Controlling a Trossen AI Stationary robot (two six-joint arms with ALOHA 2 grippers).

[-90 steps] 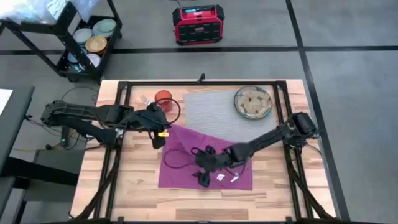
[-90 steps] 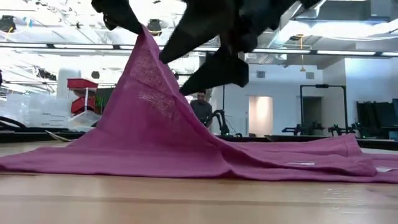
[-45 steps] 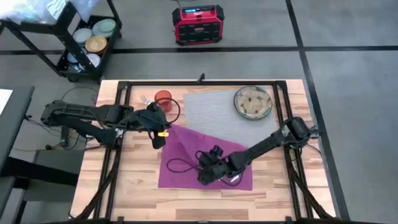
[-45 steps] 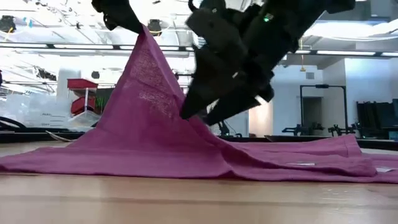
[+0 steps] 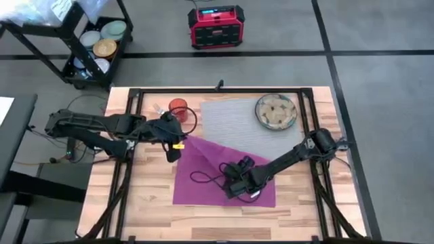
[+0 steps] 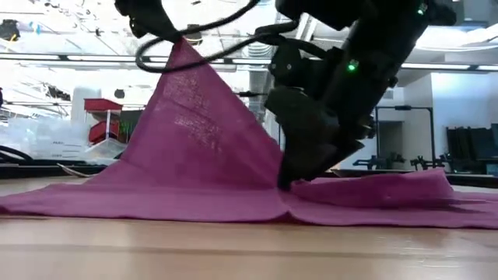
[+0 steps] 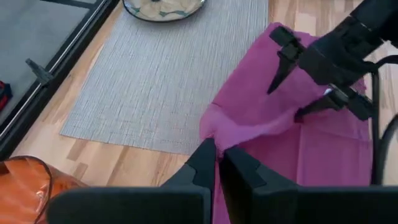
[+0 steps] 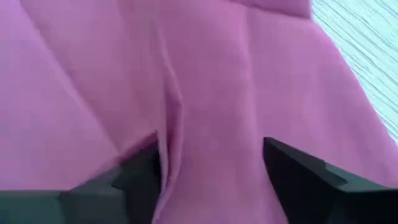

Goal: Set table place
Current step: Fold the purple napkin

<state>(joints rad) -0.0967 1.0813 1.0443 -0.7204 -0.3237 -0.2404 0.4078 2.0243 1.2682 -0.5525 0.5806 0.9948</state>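
A: Starting at the left of the table (image 5: 142, 210), the left gripper (image 5: 178, 143) has its fingers pinched together on a corner of the napkin (image 5: 203, 177), holding it up off the wood like a tent peak near the mat's near-left corner.

B: And just behind that arm, the cup (image 5: 178, 108) sits beside the mat (image 5: 227, 118), off it.

A: Middle of the table now: the rest of the napkin lies spread on the planks in front of the mat, its far edge lapping onto it. The right gripper (image 5: 234, 188) is down on the cloth, fingers (image 8: 292, 177) spread apart, a fold of fabric running between them, not yet clamped.

B: Far right, the plate (image 5: 275, 111) rests on the mat's right end. How far along, would you say?

A: Early, by my reckoning. Mat and plate are placed; the napkin wants folding and placing, the cup wants moving on, and some cutlery shows just left of it.

B: Room to work?

A: Open wood in front of the napkin and to the right of it. The tight spots look to be the cup close by the left arm, and the black frame rails along both sides.
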